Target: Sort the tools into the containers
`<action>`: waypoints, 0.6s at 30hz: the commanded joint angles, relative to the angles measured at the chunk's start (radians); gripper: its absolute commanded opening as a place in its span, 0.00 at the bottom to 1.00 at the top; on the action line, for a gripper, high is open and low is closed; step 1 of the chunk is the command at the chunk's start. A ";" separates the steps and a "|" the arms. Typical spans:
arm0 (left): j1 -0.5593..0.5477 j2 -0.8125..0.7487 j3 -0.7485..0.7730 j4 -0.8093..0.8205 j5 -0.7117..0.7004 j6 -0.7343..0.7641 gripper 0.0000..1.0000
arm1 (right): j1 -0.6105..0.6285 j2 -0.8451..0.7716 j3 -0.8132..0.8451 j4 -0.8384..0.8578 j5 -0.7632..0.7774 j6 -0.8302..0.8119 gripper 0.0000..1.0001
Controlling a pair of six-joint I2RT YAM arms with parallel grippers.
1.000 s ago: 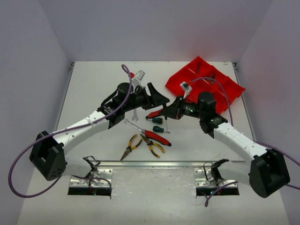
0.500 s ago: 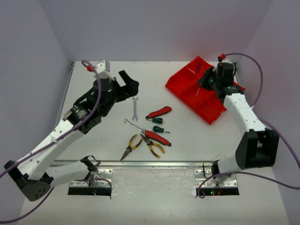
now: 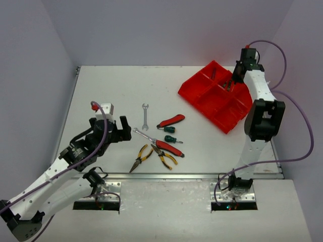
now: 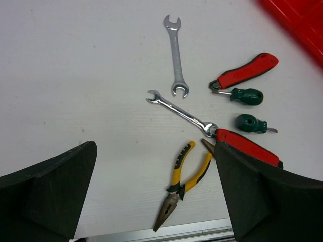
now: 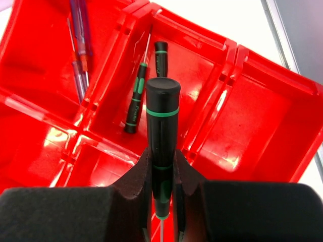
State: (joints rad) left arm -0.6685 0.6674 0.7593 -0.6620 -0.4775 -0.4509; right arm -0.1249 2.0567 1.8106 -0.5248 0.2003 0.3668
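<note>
My right gripper (image 5: 162, 176) is shut on a black screwdriver with green bands (image 5: 162, 116) above the red divided tray (image 3: 202, 96), over a compartment holding two black screwdrivers (image 5: 135, 101). Slim blue and red screwdrivers (image 5: 81, 30) lie in the neighbouring compartment. My left gripper (image 3: 122, 132) stands open and empty above the table, left of the loose tools. Those are two silver wrenches (image 4: 175, 55) (image 4: 181, 112), yellow-handled pliers (image 4: 184, 176), two red-handled cutters (image 4: 246, 70) and two short green screwdrivers (image 4: 246, 96) (image 4: 251, 123).
A second pair of yellow-handled pliers (image 3: 165, 159) lies beside a red-handled cutter (image 3: 169, 147). A metal rail (image 3: 166, 176) runs along the near table edge. White walls close the table at the back and both sides. The tray sits at the far right corner.
My left arm pulled back to the near left and its gripper opened wide. My right arm swung from the table's middle to above the red tray.
</note>
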 commanded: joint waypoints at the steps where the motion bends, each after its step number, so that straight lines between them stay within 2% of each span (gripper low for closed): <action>1: -0.002 -0.077 0.013 0.074 -0.072 0.009 1.00 | -0.001 -0.033 0.063 -0.021 0.025 -0.039 0.00; 10: -0.002 0.000 0.003 0.064 -0.053 0.006 1.00 | -0.007 -0.029 0.063 -0.021 -0.004 -0.046 0.00; 18: -0.002 0.009 -0.001 0.070 -0.049 0.011 1.00 | -0.011 -0.028 0.061 -0.021 -0.020 -0.049 0.00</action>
State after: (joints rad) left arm -0.6685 0.6911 0.7531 -0.6270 -0.5156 -0.4492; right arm -0.1292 2.0563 1.8355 -0.5629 0.1930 0.3317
